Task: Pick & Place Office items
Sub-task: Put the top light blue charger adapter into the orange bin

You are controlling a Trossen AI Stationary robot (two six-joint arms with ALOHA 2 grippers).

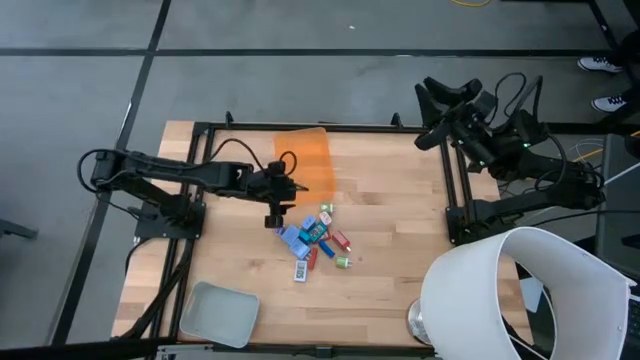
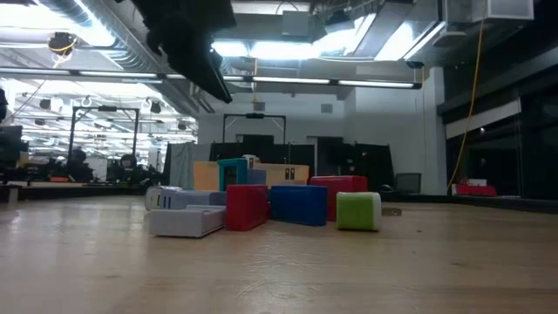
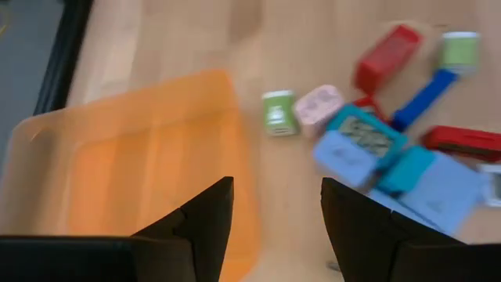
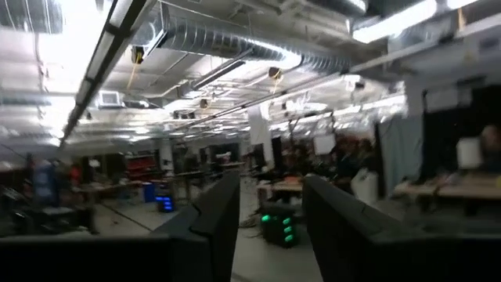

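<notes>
- The left gripper (image 1: 275,203) sits just left of centre in the high view, between the orange bin (image 1: 308,158) above it and the office items (image 1: 316,240) below and to its right.
- In the left wrist view its two dark fingers (image 3: 205,219) stand well apart with nothing between them; they touch neither the bin nor any piece.
- The right gripper (image 1: 428,112) waits at the upper right of the high view, off the wooden table (image 1: 390,200); the right wrist view shows its fingers (image 4: 219,215) apart and empty, aimed at the room.
- The office items lie in a loose cluster just below the centre of the high view, its long axis running from upper right to lower left.
- Within the cluster, the left wrist view shows a slim blue piece (image 3: 423,100) lying diagonally, a red block (image 3: 387,59) beside it, a green-and-white block (image 3: 278,112) touching a pale pink one (image 3: 318,106), and a teal piece (image 3: 365,133) resting on flat light blue rectangles.
- Only the low view shows the pieces side-on: a white flat piece (image 2: 185,220), a red block (image 2: 247,207), a blue block (image 2: 299,204) and a green block (image 2: 358,211) standing in a row on the table.
- Only the high view shows the grey tray (image 1: 218,313) at the lower left, well apart from the cluster.
- The bin lies at the table's upper edge, just beside the left gripper.
</notes>
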